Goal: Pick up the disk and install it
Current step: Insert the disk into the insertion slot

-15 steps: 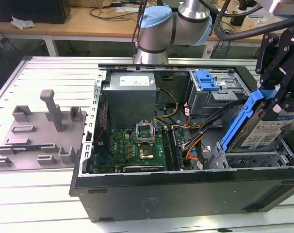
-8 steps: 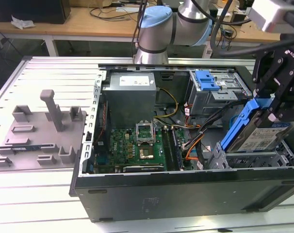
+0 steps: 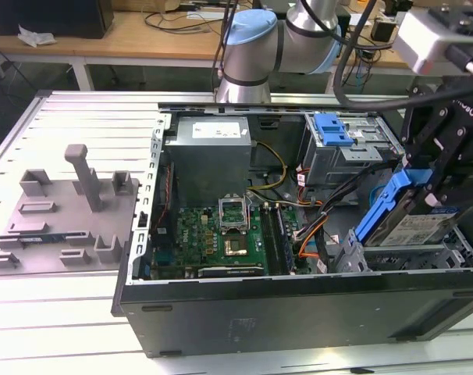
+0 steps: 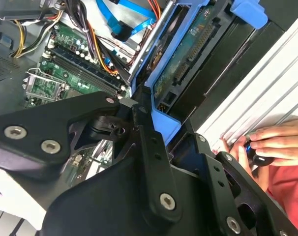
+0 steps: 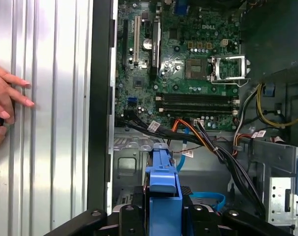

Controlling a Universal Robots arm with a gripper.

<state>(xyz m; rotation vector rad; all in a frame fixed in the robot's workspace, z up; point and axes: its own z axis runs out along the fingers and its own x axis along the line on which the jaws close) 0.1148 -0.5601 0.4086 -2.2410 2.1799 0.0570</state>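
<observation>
- The disk (image 3: 414, 225) hangs tilted over the metal drive cage (image 3: 424, 254), at the corner of the computer case (image 3: 299, 308) on the exterior view's right. Its blue carrier end points up and its labelled face is turned to the exterior camera. I cannot tell if its low edge already touches the cage
- The gripper (image 3: 425, 191) pinches it, with the fingers pressed on the two sides of the blue carrier. The first wrist view shows the same grip
- In my judgement the step in hand is the inserting. The disk is not yet seated, because most of it stands above the cage
- To do this well, I think the disk should first be brought parallel to the cage walls, since a tilted carrier can jam on one side
- The bundle of cables (image 3: 318, 230) lies just beside the cage, between it and the motherboard (image 3: 221, 234). The connector edge of the disk should be kept clear of them, so that no wire is caught under it
- The push should be slow and straight. The plastic carrier probably bends a little, so a hard push may make it slip in the grip
- A person's hand (image 5: 5, 105) rests on the ribbed table (image 5: 55, 123) outside the case, well apart from the gripper, so the motion is better kept inside the case
</observation>
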